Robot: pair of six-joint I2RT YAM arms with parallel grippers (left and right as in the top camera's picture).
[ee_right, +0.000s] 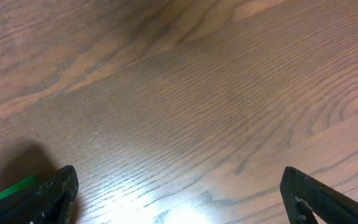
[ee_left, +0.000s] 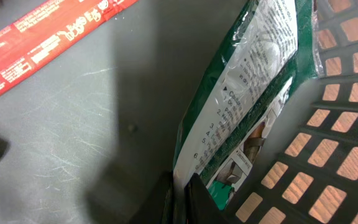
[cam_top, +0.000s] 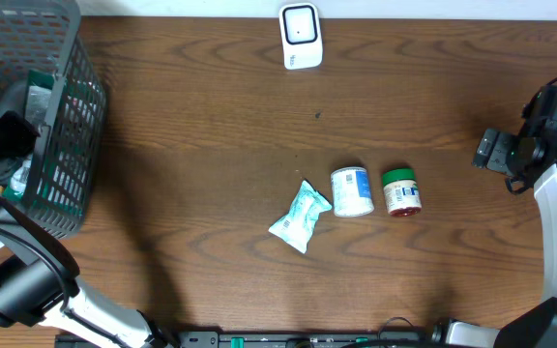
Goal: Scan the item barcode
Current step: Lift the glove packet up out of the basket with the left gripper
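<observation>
While the left jaws are pinched together on the lower edge of a green and white packet [ee_left: 253, 93], the right jaws are spread wide over bare wood and hold nothing. The packet rises tilted from the left jaws, its printed white face toward the wrist camera, and it leans against the grid wall of a grey basket [ee_left: 344, 155]. Small print runs along the packet, but I cannot tell whether a barcode is among it. On the basket floor lies a flat red pack [ee_left: 55, 37] with white lettering, apart from the packet. From overhead the basket sits at the far left of the desk [cam_top: 211, 116], with the left jaws down inside it. The right jaws hang near the desk's right edge. Their two dark fingertips [ee_right: 48, 196] show at the lower corners of the wrist view, with a bright glare on the wood between them. About mid-desk, three things lie in a row: a pale blue-green pouch [cam_top: 301, 217], a white tub [cam_top: 352, 190] on its side just beside it, and a green-lidded jar [cam_top: 401, 190], also on its side, close to the tub. At the far edge of the desk stands a white scanner [cam_top: 301, 37], well apart from these and from the basket.
</observation>
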